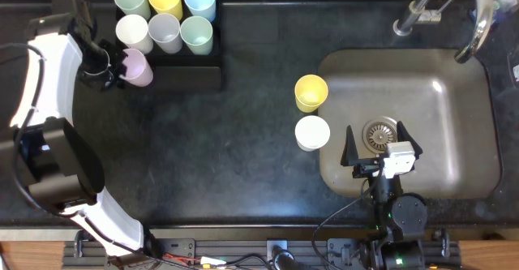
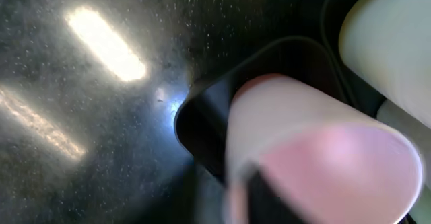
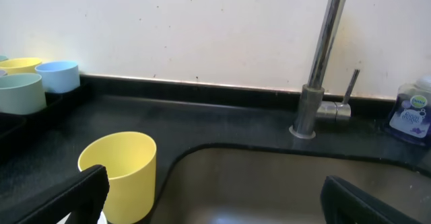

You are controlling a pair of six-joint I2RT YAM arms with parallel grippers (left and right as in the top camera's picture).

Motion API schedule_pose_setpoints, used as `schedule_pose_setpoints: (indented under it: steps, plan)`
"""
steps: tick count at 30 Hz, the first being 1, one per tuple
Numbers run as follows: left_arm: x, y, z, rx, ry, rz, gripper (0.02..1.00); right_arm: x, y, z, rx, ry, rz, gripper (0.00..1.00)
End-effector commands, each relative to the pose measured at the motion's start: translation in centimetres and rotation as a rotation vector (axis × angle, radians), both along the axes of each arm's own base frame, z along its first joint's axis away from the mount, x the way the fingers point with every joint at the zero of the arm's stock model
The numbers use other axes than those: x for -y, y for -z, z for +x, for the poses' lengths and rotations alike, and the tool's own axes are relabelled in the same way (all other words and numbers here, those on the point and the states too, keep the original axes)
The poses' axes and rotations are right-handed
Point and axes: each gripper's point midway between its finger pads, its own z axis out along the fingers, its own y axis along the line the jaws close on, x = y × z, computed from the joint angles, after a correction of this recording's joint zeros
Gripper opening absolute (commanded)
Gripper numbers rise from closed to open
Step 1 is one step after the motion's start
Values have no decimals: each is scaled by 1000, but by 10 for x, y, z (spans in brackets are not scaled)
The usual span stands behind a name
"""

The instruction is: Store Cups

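Status: six stored cups stand in the rack at the upper left of the top view. My left gripper is opening to let go of the pink cup, in the rack's front-left slot. I judge it already seated.

Remaining: the yellow cup and the white cup, upright on the counter at frame centre, just beside the sink. My right gripper hangs over the sink, jaws apart, holding nothing.
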Motion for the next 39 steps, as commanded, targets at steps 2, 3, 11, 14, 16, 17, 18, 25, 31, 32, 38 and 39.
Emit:
schedule_pose_setpoints:
  steps: [2,3,11,14,16,17,18,25,31,32,38,39]
  plan:
    - [5,5,1,-12,17,-4,998,0,3,0,-1,-4,1,998]
    - [5,2,1,-4,18,-6,998,0,3,0,-1,-4,0,996]
    - [33,-75,-3,178,84,19,998,0,3,0,-1,-4,1,998]
    - [78,-110,-4,272,205,43,998,0,3,0,-1,-4,1,998]
    - [111,-124,-5,310,295,74,998,0,3,0,-1,-4,1,998]
    - [134,-129,-4,332,355,101,998,0,3,0,-1,-4,1,998]
    - [151,-132,-4,351,398,119,998,0,3,0,-1,-4,1,998]
    - [327,-122,-15,519,710,124,998,0,3,0,-1,-4,1,998]
    - [384,-74,-46,387,832,-9,998,0,3,0,-1,-4,1,998]
    - [385,-70,-47,376,836,-14,998,0,3,0,-1,-4,1,998]
    - [390,-36,-56,270,861,-33,998,0,3,0,-1,-4,1,998]
    - [391,-32,-56,260,863,-32,996,0,3,0,-1,-4,1,998]
